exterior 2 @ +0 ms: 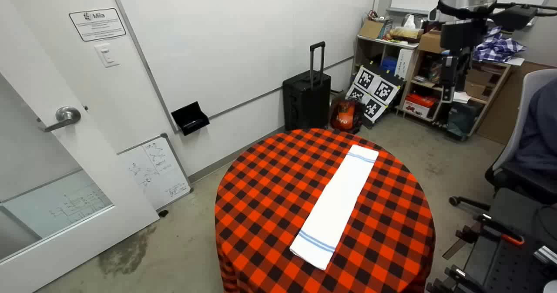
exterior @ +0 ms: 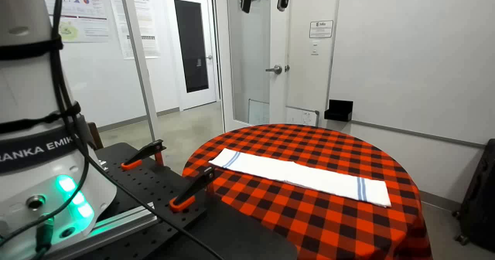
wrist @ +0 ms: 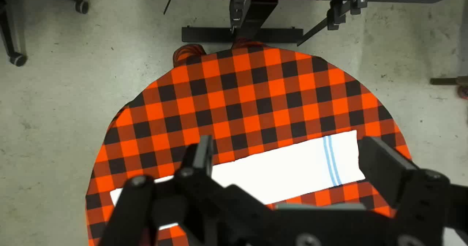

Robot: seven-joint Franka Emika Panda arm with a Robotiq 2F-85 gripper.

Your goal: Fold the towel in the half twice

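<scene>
Your end effector (exterior: 263, 9): spread wide, high up | your towel (exterior: 301, 174): long blue-striped strip, flat on your worktop (exterior 2: 270, 188)

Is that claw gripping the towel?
No: in an exterior view, the gripper hangs open in the air, apart from the towel.

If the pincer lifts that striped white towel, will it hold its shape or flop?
Probably flop: the towel lies flat and its long edges waver, like soft cloth. Gripped at one end, so long a strip would likely droop. Lying loose on the checkered tablecloth, it might rumple if pushed.
</scene>
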